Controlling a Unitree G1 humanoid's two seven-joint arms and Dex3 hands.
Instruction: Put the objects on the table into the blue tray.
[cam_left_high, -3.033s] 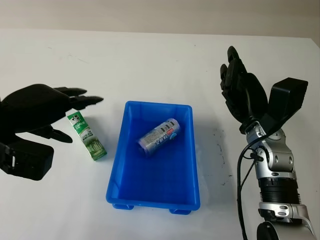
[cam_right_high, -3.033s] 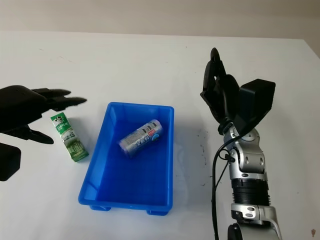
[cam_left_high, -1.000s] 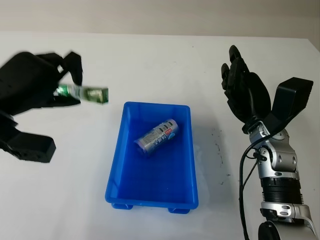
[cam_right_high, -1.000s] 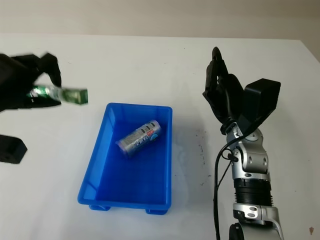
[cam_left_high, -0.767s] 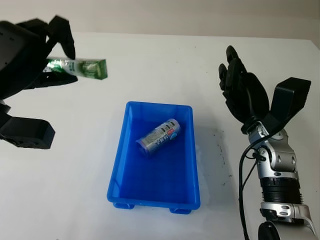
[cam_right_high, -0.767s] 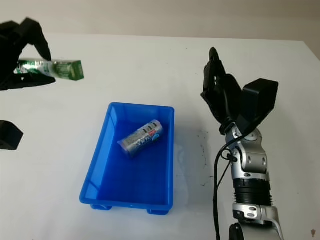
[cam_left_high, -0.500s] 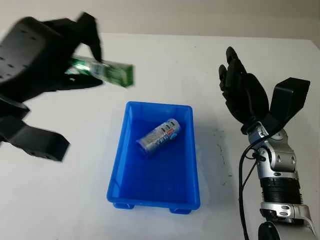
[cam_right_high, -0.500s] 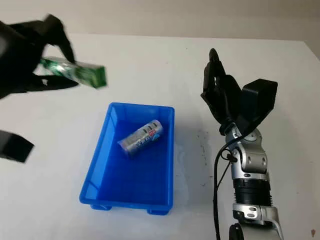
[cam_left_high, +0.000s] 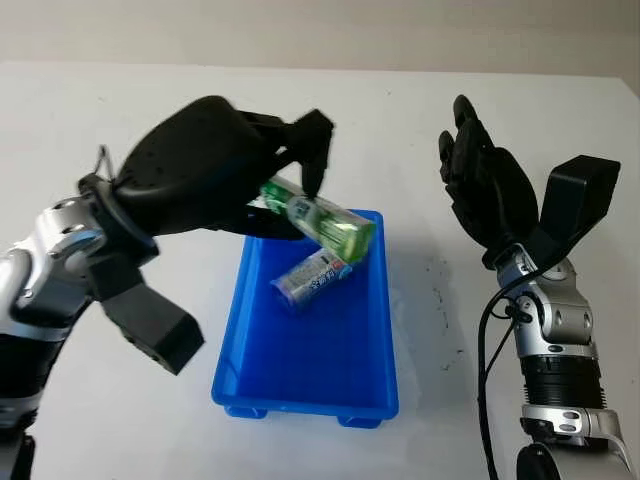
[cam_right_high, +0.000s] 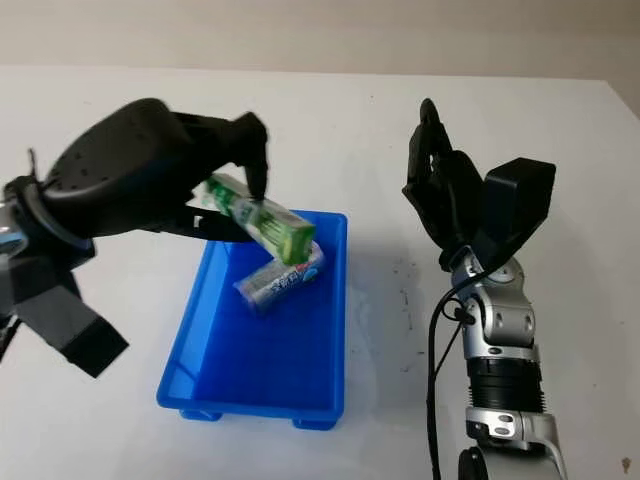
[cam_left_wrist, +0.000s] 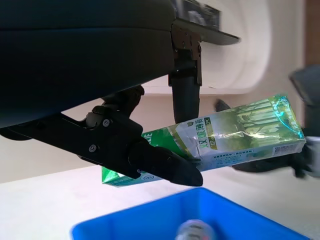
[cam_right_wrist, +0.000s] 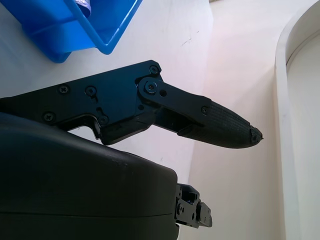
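Carried from the table, green carton (cam_left_high: 322, 222) in left robot hand (cam_left_high: 215, 175) overhangs blue tray (cam_left_high: 240, 370).

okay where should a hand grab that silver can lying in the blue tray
Grip the silver can across its round middle, coming from above. It lies on its side, aslant in the blue tray, whose walls block a sideways approach. The left hand holds a green box over it.
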